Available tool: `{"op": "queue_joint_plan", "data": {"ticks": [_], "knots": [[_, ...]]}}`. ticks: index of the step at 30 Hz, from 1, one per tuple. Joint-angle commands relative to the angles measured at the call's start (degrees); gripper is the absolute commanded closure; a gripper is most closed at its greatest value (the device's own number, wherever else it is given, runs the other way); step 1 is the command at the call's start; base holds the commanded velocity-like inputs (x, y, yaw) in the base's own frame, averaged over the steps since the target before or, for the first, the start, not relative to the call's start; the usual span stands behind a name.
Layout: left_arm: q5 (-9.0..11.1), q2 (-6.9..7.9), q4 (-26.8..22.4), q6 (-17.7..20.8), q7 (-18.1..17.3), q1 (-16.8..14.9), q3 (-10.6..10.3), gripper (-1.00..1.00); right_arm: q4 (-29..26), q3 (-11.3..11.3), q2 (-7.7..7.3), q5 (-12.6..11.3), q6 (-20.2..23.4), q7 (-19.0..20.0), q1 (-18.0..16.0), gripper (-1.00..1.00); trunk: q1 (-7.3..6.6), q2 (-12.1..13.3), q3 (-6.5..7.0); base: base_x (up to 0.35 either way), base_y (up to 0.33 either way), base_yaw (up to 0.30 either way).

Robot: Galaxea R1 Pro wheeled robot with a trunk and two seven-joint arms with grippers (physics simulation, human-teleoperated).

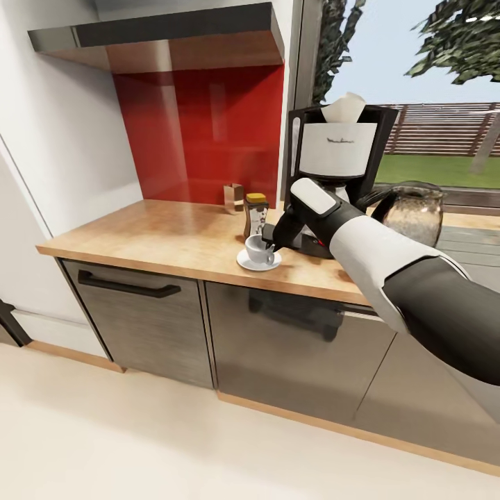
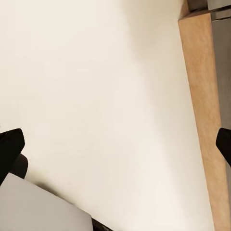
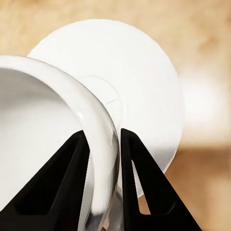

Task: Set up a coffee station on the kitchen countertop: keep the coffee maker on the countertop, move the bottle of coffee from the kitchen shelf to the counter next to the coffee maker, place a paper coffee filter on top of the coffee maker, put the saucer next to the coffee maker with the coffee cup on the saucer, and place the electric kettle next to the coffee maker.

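On the kitchen countertop [image 1: 160, 239] the black coffee maker [image 1: 340, 163] stands with the white paper coffee filter [image 1: 345, 107] on its top. The yellow-lidded bottle of coffee [image 1: 255, 214] is just to its left, and the clear glass electric kettle [image 1: 414, 208] to its right. In front lies the saucer [image 1: 244, 261] [image 3: 139, 67] with the coffee cup [image 1: 257, 251] [image 3: 38, 125] over its middle. My right gripper [image 1: 269, 241] [image 3: 103, 133] is shut on the cup's rim, one finger inside and one outside. The left gripper [image 2: 117, 144] hangs open over the floor. The kitchen shelf [image 1: 173, 31] is above.
A small tan box [image 1: 233, 198] stands by the red back panel [image 1: 201, 132]. Grey cabinet fronts [image 1: 139, 312] run under the worktop, with a wood plinth [image 2: 199, 96] and pale floor [image 1: 139, 444] below. A window is behind the kettle.
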Motion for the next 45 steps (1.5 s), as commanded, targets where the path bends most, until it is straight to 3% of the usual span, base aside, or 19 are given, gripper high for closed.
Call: {"op": "queue_joint_plan", "data": {"ticks": [1,36,39,45], "knots": [[0.5,0.02,0.0,0.4,-0.2,0.0,-0.2,-1.00,-0.1,0.3,-0.02,-0.6,0.0,-0.5,-0.1,1.00,-0.01,0.0,-0.05,0.000,0.000,0.000],[0.5,0.02,0.0,0.4,-0.2,0.0,-0.2,-1.00,-0.1,0.3,-0.02,-0.6,0.0,-0.5,-0.1,1.00,-0.01,0.0,-0.05,0.031,0.000,0.000],[0.5,0.02,0.0,0.4,-0.2,0.0,-0.2,-1.00,-0.1,0.3,-0.02,-0.6,0.0,-0.5,-0.1,1.00,0.65,-1.2,-0.59,0.000,0.000,0.000],[0.5,0.02,0.0,0.4,-0.2,0.0,-0.2,-1.00,-0.1,0.3,-0.02,-0.6,0.0,-0.5,-0.1,1.00,0.65,-1.2,-0.59,0.000,0.000,0.000]]}}
